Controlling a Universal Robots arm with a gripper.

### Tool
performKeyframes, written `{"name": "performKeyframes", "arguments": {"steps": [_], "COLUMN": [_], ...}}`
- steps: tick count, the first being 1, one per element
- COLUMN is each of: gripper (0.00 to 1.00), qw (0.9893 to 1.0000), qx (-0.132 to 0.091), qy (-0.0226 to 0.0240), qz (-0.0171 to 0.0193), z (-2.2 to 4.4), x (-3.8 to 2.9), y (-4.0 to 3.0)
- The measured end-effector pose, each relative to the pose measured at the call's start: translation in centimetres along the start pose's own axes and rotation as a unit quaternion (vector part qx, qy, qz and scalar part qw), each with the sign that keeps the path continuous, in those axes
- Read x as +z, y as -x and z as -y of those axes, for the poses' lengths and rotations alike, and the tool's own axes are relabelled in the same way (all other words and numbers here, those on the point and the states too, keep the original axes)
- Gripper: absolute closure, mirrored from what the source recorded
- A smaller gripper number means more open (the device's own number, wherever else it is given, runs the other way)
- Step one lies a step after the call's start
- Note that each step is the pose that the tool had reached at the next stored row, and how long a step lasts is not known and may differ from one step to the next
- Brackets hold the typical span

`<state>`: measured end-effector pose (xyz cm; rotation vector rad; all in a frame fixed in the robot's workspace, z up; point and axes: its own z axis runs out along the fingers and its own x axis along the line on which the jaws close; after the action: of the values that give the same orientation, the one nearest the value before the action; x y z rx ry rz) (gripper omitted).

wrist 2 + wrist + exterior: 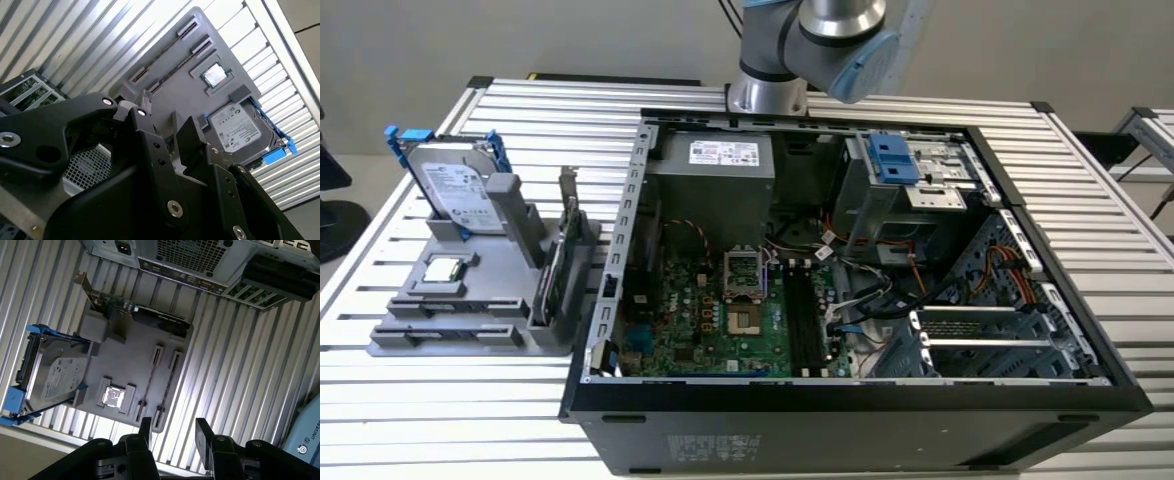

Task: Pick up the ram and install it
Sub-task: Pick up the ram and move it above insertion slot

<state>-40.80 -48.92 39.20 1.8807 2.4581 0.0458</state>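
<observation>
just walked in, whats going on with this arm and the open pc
A robot arm hangs beside the open computer case on a slatted table. Its tool is open and empty, facing the grey holder beside the case, which carries a hard drive, a chip and an upright card. What looks like the ram sits on edge in the holder, not yet picked up.

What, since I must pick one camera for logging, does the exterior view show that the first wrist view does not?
Exterior view: inside the case, the motherboard and its black memory slots. First wrist view: the open, empty gripper and the case's rear panel. Both: the grey holder carrying the hard drive, upright card and processor chip.
</observation>
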Motion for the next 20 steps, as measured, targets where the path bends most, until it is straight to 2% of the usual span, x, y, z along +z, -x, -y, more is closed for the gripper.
{"name": "performKeyframes", "arguments": {"steps": [10, 20], "gripper": [0.0, 0.0], "qw": [0.9992, 0.9971], "qx": [0.039, 0.076], "qy": [-0.0007, -0.0014], "qz": [0.002, 0.0039], "z": [0.0, 0.0], "x": [0.0, 0.0], "y": [0.0, 0.0]}}
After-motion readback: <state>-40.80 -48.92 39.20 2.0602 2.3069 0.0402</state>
